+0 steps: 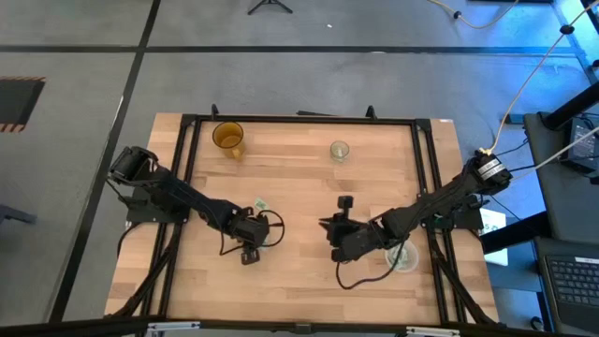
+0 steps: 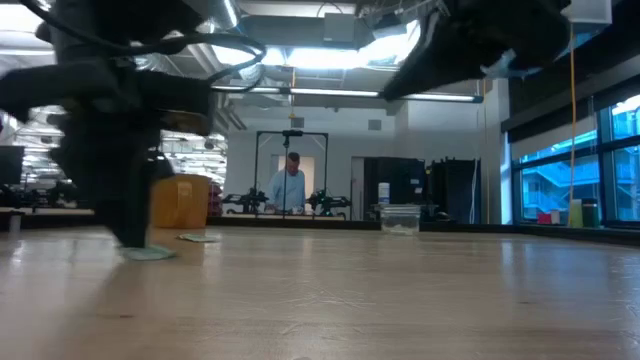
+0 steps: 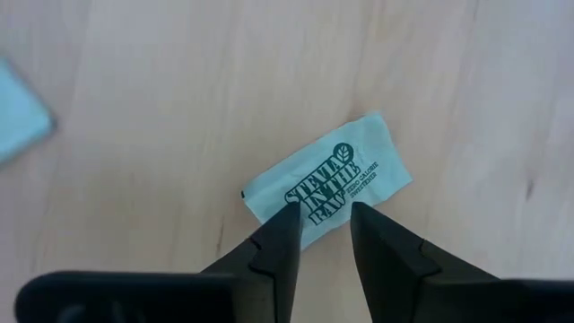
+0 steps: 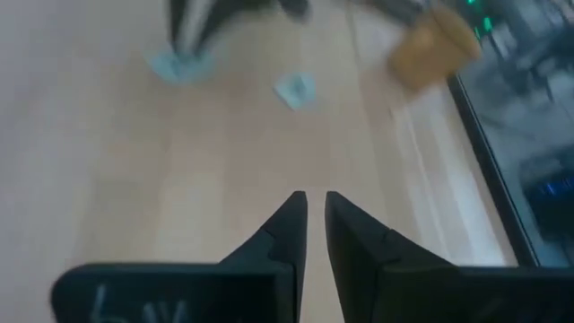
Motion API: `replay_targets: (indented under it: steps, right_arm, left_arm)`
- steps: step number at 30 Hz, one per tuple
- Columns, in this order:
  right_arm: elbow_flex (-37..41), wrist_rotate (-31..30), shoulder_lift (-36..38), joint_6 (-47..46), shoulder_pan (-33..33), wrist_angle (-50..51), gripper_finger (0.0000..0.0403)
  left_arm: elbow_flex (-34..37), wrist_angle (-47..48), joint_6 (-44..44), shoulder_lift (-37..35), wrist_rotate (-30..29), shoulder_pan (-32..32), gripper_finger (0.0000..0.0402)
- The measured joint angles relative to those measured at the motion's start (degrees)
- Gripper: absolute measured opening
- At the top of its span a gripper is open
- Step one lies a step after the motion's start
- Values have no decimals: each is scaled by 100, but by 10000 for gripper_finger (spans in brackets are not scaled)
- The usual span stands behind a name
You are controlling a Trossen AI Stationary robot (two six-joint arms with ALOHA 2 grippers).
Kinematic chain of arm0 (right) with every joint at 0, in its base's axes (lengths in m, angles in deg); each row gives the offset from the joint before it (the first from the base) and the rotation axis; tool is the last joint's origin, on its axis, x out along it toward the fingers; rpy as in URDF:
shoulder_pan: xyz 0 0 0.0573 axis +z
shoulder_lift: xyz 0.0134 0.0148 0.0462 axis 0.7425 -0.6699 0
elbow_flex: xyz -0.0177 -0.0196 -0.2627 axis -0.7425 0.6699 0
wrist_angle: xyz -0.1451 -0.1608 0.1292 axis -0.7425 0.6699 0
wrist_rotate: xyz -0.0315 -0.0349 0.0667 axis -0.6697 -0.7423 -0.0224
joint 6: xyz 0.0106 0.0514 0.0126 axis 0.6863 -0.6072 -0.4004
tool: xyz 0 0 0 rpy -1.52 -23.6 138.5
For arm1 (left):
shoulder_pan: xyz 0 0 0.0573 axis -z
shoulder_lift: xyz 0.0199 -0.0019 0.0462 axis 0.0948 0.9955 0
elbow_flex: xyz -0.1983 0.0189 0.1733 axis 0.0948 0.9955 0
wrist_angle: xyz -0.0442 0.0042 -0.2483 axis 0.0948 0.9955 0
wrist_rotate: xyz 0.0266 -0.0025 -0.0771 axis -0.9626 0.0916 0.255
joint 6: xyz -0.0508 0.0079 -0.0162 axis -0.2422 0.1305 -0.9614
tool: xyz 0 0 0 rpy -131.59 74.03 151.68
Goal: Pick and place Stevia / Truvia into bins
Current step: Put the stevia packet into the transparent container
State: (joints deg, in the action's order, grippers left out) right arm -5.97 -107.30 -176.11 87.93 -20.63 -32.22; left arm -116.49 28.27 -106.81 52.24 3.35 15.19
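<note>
Amber cup (image 1: 227, 138) at desk (image 1: 299, 281) rear left; left gripper (image 3: 321, 213), jaws parted over a Stevia sachet (image 3: 327, 178), second sachet (image 1: 262, 203) beside; clear cup (image 1: 339, 150) rear centre; right gripper (image 4: 315, 205), jaws nearly closed, empty; round bin (image 1: 404, 258) under right arm

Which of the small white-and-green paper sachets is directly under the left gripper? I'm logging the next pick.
The Stevia In The Raw sachet, lying flat on the wooden table at the left gripper fingertips; another sachet lies apart at the side.

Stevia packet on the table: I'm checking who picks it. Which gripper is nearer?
Left. The left gripper hangs right over the Stevia packet, fingers straddling its edge; the right gripper waits across the table.
</note>
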Motion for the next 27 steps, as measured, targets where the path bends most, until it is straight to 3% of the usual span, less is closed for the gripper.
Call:
replay_targets:
  steps: [7, 17, 24, 27]
  right_arm:
    - [133, 901, 0, 655, 7, -605, 48]
    - [135, 978, -126, 602, -247, -483, 49]
    - [135, 1587, -502, 675, -426, -866, 52]
    - [135, 1555, -686, 640, -426, -1104, 69]
  left_arm:
    - [-13, -1390, 256, 542, -6, -228, 68]
    - [3, -2608, 675, 952, 71, -513, 54]
    - [7, -3246, 818, 1203, 112, -648, 52]
    - [7, -3503, 936, 1297, 112, -676, 54]
